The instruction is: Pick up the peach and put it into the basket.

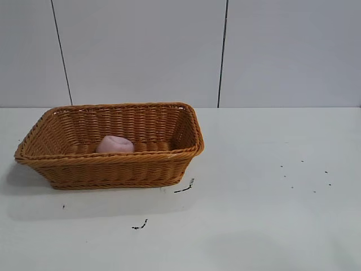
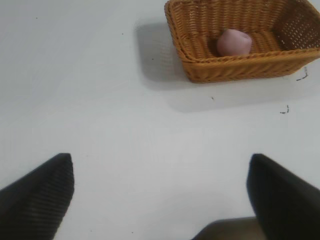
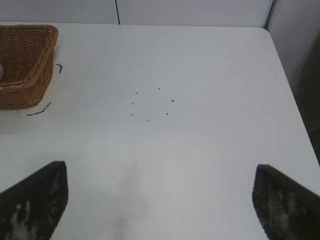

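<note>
The peach (image 1: 115, 145), dull pink, rounded and slightly lumpy, lies inside the basket (image 1: 113, 168), resting on its floor near the front wall. The basket is orange-brown woven wicker, rectangular with flared sides and a braided rim, standing upright on the white surface.

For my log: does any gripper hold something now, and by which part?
Nothing is held. Both the left gripper and right gripper are open over bare table; the peach lies in the basket.
</note>
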Robot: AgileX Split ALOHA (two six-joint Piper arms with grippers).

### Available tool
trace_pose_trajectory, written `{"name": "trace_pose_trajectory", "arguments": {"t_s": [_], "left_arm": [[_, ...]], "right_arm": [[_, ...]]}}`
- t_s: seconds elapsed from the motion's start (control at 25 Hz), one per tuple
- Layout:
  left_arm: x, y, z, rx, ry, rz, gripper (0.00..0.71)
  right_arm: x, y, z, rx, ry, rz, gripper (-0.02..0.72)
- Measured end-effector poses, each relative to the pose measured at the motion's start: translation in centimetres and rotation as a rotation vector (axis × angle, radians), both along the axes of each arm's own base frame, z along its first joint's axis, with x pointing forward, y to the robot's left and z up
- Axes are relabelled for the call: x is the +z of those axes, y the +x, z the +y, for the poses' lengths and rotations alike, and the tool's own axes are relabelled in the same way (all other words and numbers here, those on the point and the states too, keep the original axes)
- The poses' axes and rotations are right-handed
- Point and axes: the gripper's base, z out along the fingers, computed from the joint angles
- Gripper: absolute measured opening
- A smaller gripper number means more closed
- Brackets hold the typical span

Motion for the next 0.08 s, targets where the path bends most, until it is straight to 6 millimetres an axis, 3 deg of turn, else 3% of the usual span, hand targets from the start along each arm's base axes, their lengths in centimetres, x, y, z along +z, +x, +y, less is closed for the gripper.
{"name": "trace_pose_trajectory", "arguments": {"t_s": [0.08], "left_arm": [[0.0, 0.0, 0.0, 0.0, 0.0, 0.0, 0.692]], "right_arm": [[0.0, 0.0, 0.0, 0.0, 0.0, 0.0, 0.69]]}}
